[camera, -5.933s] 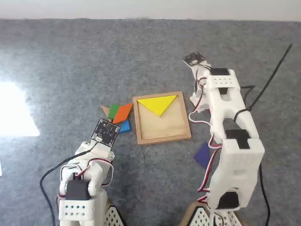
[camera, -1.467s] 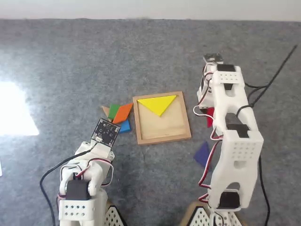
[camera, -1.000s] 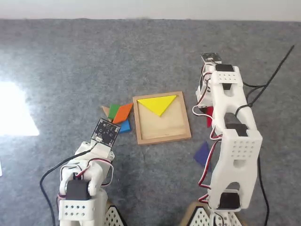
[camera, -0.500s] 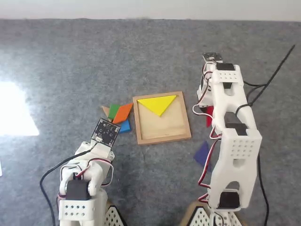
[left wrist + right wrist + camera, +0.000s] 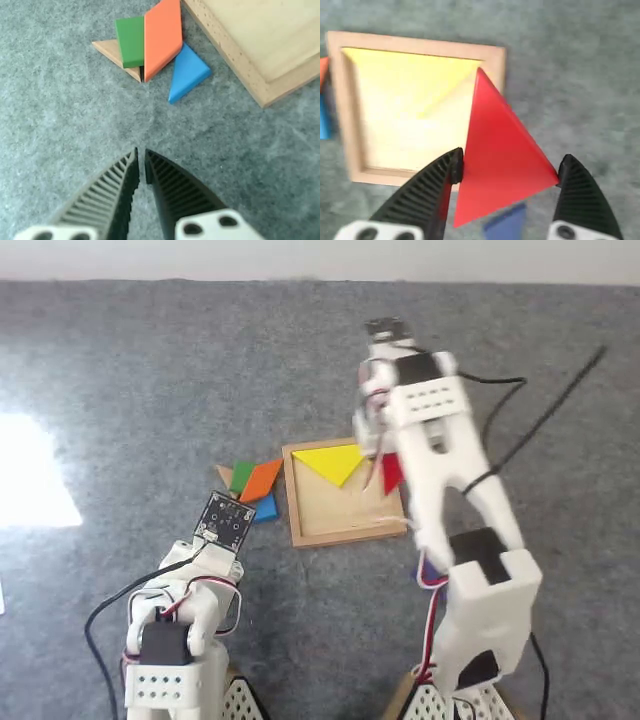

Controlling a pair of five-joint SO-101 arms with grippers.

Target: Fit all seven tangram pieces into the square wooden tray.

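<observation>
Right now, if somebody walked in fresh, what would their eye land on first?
The big red triangle, clamped in the right gripper over the right side of the wooden tray. Next, the yellow triangle lying in the tray's far half, and the cluster on the mat left of the tray: green piece, orange piece, blue triangle, tan triangle.

The red triangle (image 5: 392,472) hangs over the wooden tray (image 5: 345,533).
</observation>
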